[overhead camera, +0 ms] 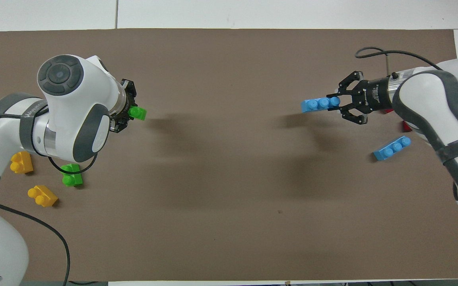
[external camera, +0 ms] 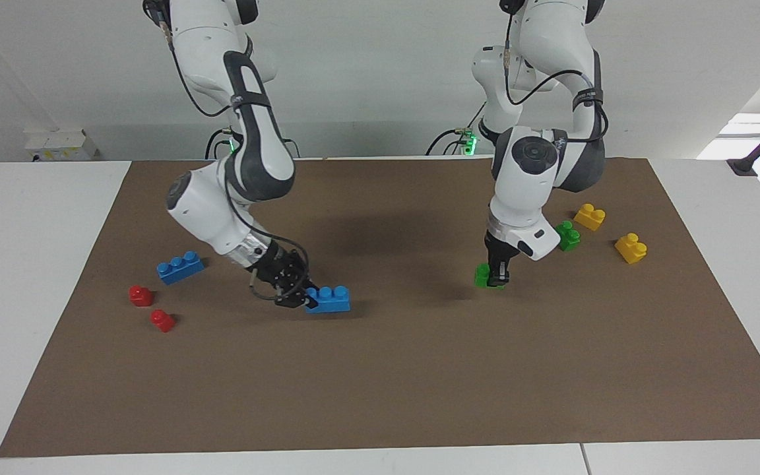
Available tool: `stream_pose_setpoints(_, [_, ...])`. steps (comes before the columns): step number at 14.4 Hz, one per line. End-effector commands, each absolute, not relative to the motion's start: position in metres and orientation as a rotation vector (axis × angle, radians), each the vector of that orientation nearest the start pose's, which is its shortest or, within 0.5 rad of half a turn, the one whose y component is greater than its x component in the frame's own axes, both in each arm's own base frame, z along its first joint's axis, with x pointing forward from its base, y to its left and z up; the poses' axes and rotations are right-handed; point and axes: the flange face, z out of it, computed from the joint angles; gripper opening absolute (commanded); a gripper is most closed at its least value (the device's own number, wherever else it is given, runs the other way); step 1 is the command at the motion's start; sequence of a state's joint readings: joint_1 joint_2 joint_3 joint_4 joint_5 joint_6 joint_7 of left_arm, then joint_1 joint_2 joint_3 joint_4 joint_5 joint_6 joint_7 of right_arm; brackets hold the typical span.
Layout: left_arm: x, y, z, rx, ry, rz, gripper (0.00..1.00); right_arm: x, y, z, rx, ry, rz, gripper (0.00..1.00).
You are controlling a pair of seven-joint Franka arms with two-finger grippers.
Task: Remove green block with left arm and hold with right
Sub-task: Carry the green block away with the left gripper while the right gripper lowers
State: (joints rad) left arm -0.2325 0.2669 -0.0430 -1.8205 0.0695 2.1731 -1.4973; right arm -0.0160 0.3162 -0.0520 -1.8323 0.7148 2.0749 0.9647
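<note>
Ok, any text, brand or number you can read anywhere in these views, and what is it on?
"WANJEED": partly readable on the grey band of the left arm in the overhead view; the lettering after it is too blurred to read.
White lettering on the right gripper body: too small to read.
Grey band on the right arm: no text shows.
Bricks, mat and table: none.

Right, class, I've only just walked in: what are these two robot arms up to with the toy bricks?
The green block is off the blue three-stud brick. The left gripper is shut on the green block, low over the brown mat beside the other green brick. The right gripper is shut on one end of the blue three-stud brick, toward the right arm's end of the table.
</note>
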Motion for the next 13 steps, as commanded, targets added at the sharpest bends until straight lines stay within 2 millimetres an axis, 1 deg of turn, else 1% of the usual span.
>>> stream_pose_setpoints(1, [0.612, -0.132, 0.402, -2.71, -1.689, -0.159, 0.0, 0.619, -0.044, 0.361, -2.05, 1.654, 0.431, 0.0])
stream_pose_setpoints(2, [0.616, -0.12, 0.403, -2.738, -1.674, -0.154, 0.0, 0.613, -0.06, 0.352, -2.063, 1.636, 0.433, 0.0])
stream_pose_setpoints(3, [0.619, -0.103, 0.402, -2.763, -1.644, -0.154, 0.0, 0.608, -0.074, 0.343, -2.082, 1.607, 0.429, 0.0])
stream_pose_setpoints(5, [0.62, -0.075, 0.394, -2.801, -1.592, -0.153, 0.0, 0.602, -0.101, 0.327, -2.094, 1.585, 0.423, 0.0])
stream_pose_setpoints(6, [0.619, -0.061, 0.387, -2.819, -1.558, -0.158, 0.0, 0.6, -0.112, 0.319, -2.1, 1.575, 0.423, 0.0])
stream_pose_setpoints(7, [0.618, -0.048, 0.38, -2.836, -1.517, -0.16, 0.0, 0.599, -0.117, 0.315, -2.099, 1.578, 0.423, 0.0])
stream_pose_setpoints(9, [0.617, -0.025, 0.37, -2.86, -1.459, -0.166, 0.0, 0.597, -0.117, 0.309, -2.099, 1.587, 0.42, 0.0])
stream_pose_setpoints(11, [0.619, -0.015, 0.356, -2.875, -1.421, -0.162, 0.0, 0.596, -0.117, 0.303, -2.099, 1.593, 0.424, 0.0])
stream_pose_setpoints(12, [0.621, -0.014, 0.351, -2.885, -1.407, -0.173, 0.0, 0.596, -0.117, 0.299, -2.099, 1.604, 0.404, 0.0])
stream_pose_setpoints(13, [0.623, -0.004, 0.346, -2.882, -1.411, -0.177, 0.0, 0.593, -0.115, 0.294, -2.1, 1.615, 0.399, 0.0])
